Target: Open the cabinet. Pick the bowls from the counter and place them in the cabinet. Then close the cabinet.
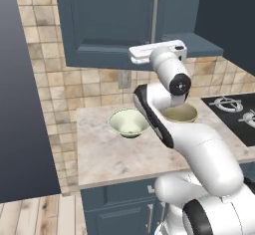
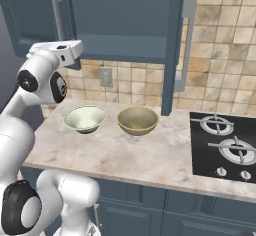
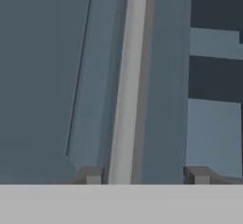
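The cabinet [image 1: 104, 20] hangs above the counter [image 1: 114, 154]. Its right door [image 2: 176, 45] stands swung open and its left door [image 2: 30, 10] is shut. My gripper [image 3: 145, 174] is up at the left door's silver bar handle [image 3: 124, 99], near its lower end. The jaws are open on either side of the bar, which lies closer to the left fingertip [image 3: 93, 174]. A shelf [image 3: 216, 42] shows inside the open half. Two bowls sit side by side on the counter: a pale cream-green one [image 1: 128, 122] and a mustard one [image 1: 180, 113], partly behind my arm.
A black stovetop [image 2: 225, 145] with burners lies to the right of the counter. A wall socket [image 2: 105, 77] is set in the tiled backsplash. Blue base cabinets [image 2: 150, 215] run under the counter. The open door's handle [image 2: 186, 40] juts out over the counter's right end.
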You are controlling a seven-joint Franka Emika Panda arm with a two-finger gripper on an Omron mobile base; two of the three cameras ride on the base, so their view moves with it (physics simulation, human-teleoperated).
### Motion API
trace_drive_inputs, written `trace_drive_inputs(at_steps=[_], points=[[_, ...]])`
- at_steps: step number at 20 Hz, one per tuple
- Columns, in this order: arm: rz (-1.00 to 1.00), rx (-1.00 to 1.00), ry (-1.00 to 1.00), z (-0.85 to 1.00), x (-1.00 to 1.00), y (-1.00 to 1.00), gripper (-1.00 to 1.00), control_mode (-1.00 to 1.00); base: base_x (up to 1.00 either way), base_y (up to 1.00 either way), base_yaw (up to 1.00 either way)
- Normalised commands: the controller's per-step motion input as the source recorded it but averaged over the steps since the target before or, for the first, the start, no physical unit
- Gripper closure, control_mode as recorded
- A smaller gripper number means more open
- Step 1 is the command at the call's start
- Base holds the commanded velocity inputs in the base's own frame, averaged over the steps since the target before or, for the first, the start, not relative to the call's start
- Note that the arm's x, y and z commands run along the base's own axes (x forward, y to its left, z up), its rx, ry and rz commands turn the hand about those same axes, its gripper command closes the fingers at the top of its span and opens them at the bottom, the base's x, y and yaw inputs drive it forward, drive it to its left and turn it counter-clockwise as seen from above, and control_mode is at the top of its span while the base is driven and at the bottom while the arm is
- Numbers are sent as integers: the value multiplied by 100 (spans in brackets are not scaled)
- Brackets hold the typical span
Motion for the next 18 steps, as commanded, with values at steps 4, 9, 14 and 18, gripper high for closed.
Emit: trace_drive_inputs(at_steps=[4, 9, 14, 18], points=[[0, 0, 5, -66, -44, 100, 100, -100, 0, 0, 0], [0, 0, 11, -64, -52, 100, 100, -100, 0, 0, 0], [0, 0, 11, -62, -55, 100, 100, -100, 0, 0, 0], [0, 0, 8, -89, -47, 100, 100, -100, 0, 0, 0]])
